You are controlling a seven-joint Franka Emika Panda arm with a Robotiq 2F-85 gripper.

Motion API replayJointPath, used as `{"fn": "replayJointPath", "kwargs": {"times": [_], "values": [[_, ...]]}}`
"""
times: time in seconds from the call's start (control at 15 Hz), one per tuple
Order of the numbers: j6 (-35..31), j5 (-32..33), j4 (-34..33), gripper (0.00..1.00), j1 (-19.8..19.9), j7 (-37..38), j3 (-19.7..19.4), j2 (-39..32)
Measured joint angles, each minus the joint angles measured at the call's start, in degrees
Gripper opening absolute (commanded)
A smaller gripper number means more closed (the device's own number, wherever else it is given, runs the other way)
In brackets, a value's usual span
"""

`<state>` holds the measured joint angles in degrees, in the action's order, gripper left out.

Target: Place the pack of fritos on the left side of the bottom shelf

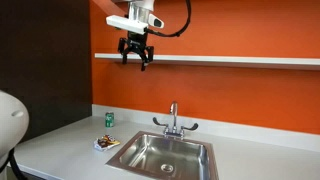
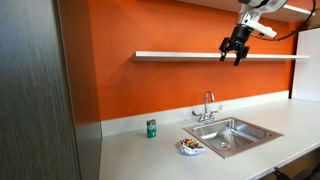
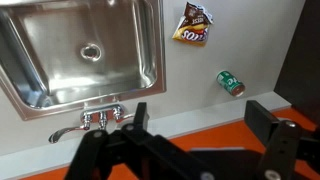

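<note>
Grey counter (image 1: 60,148) takes up the near ground in both exterior views. On it lies the pack of fritos (image 1: 106,143), flat, just beside the front corner of the sink (image 1: 165,158). The wrist view confirms this: the pack (image 3: 193,25) rests on bare counter close to the steel rim, print side up, and nothing touches it.

Sink basin: stainless, set into the counter, drain visible in the wrist view (image 3: 90,52).

Behind the pack, nearer the wall, a green can (image 1: 109,119) stands upright on the counter, apart from the pack and from the sink. A faucet (image 1: 174,120) rises at the back edge of the sink.

The orange wall (image 1: 230,95) carries the bottom shelf (image 1: 240,61), a thin white board running across it. No item is seen on the visible stretch of the board.

The gripper (image 1: 137,63) hangs high above the counter, at the level of the shelf and in front of it, pointing down. Its fingers (image 3: 262,115) are spread well apart with nothing between them. Pack and gripper are well apart.
</note>
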<state>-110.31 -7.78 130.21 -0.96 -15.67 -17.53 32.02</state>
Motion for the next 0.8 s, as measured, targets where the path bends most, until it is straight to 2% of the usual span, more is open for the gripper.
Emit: {"fn": "replayJointPath", "kwargs": {"times": [0.4, 0.8], "values": [[0.1, 0.0, 0.2, 1.00, 0.0, 0.0, 0.8, -0.6], [0.6, 0.5, 1.3, 1.00, -1.4, 0.0, 7.9, -7.8]]}}
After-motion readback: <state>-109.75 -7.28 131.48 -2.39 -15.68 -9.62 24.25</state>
